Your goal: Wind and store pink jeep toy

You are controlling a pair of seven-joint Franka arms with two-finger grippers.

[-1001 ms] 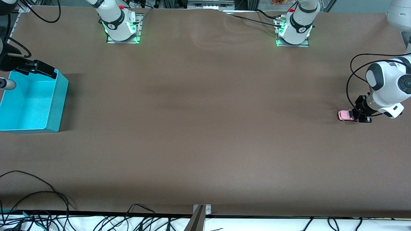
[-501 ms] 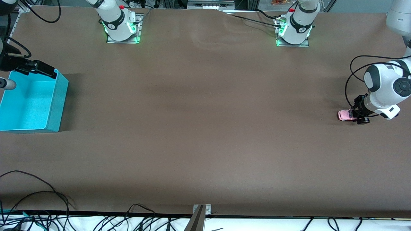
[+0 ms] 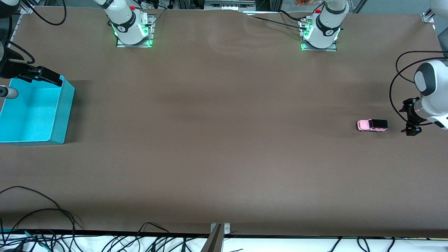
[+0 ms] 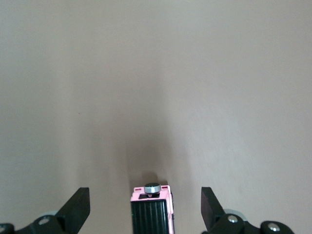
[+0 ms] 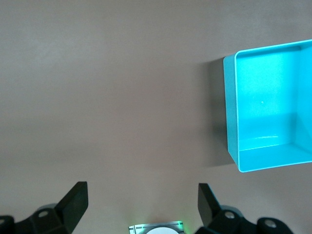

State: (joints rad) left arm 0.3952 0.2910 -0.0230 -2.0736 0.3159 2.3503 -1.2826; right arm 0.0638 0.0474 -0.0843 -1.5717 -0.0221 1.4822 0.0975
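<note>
The pink jeep toy (image 3: 372, 125), pink with a black roof, stands free on the brown table near the left arm's end. My left gripper (image 3: 408, 119) is open and empty, raised above the table and higher than the jeep, on the side toward the left arm's end. In the left wrist view the jeep (image 4: 152, 210) sits between the spread fingers (image 4: 78, 202), touching neither, its silver spare wheel pointing away from the gripper. My right gripper (image 5: 141, 195) is open and empty. It waits, held high by the turquoise bin (image 3: 66, 105).
The turquoise bin (image 5: 233, 112) is empty and stands at the right arm's end of the table. The two arm bases (image 3: 132, 28) stand along the table's edge farthest from the front camera. Cables lie off the table's near edge (image 3: 42, 224).
My left gripper has opened, let go of the jeep and risen. The jeep has rolled a little toward the right arm's end. The right arm has not moved.
</note>
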